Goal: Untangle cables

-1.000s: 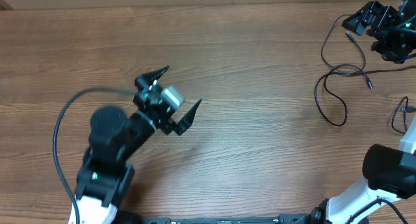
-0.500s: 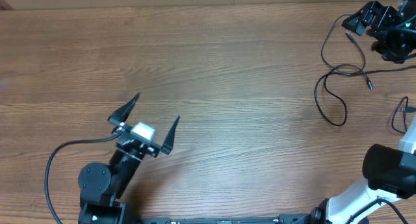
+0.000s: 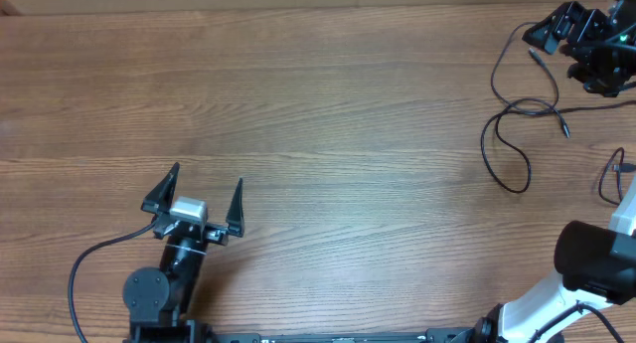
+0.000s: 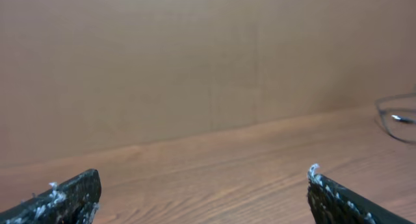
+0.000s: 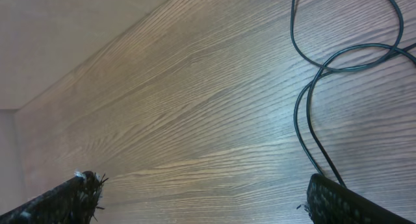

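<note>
**Left arm pulled home, right hand waiting over the cords**

Back it comes: my left arm has swung from mid-table down to the near edge and now sits tucked by its base, out of the work. The table (image 3: 348, 104) is plain wood across the middle. My left gripper (image 3: 208, 174) has its fingers spread wide with nothing between them (its wrist view gives only wood and a far sliver of cord). My right gripper (image 5: 200, 180) hasn't budged from the far right corner. Its fingers are fully apart too, holding nothing, above the cables (image 3: 512, 105).

They lie at the table's right side. One strand runs down from under my right hand, crosses over and swings into a loop, and another bit curls at the right edge. A small plug (image 3: 564, 129) lies just beside the crossing.

My read: this is the sorting step, grasp not yet made. Next I'd drop onto one strand clear of the crossing, pinch that thin cord squarely, and draw it off the loop.
</note>
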Motion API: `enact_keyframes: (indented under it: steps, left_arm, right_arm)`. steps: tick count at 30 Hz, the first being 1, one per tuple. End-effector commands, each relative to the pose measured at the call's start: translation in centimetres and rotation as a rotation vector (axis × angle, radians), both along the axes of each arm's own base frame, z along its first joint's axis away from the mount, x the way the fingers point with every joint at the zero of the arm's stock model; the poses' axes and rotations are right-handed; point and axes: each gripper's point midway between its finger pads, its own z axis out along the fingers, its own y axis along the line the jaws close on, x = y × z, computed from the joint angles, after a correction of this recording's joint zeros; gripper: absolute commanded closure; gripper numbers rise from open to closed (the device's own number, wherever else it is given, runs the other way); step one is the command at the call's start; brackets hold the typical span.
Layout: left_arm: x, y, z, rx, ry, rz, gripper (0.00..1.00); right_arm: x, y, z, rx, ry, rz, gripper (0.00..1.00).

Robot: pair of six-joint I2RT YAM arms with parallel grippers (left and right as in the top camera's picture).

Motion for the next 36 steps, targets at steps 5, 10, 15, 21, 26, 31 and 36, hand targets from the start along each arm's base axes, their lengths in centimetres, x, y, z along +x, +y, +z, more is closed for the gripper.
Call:
enact_keyframes:
  steps: [5, 10, 15, 21, 26, 31, 36]
  left_arm:
    - [-0.1, 2.4, -3.6, -0.111, 0.037, 0.129, 0.0]
    - [-0.3, 3.3, -4.7, -0.112, 0.081, 0.166, 0.0]
    - [-0.9, 3.9, -7.3, -0.097, 0.178, 0.201, 0.0]
    - [-1.0, 4.3, -7.2, -0.017, 0.162, 0.222, 0.0]
    - [-1.0, 4.9, -7.3, -0.023, 0.165, 0.249, 0.0]
    - [-1.0, 4.9, -7.3, -0.022, 0.165, 0.249, 0.0]
    - [-1.0, 4.9, -7.3, -0.022, 0.165, 0.249, 0.0]
  right_arm:
    - [0.0, 0.3, 0.7, 0.004, -0.024, 0.009, 0.0]
    - [0.0, 0.3, 0.7, 0.003, -0.024, 0.008, 0.0]
    - [0.0, 0.3, 0.7, 0.004, -0.024, 0.009, 0.0]
    - [0.0, 0.3, 0.7, 0.004, -0.024, 0.009, 0.0]
    - [0.0, 0.3, 0.7, 0.004, -0.024, 0.009, 0.0]
    - [0.0, 0.3, 0.7, 0.004, -0.024, 0.009, 0.0]
    - [0.0, 0.3, 0.7, 0.004, -0.024, 0.009, 0.0]
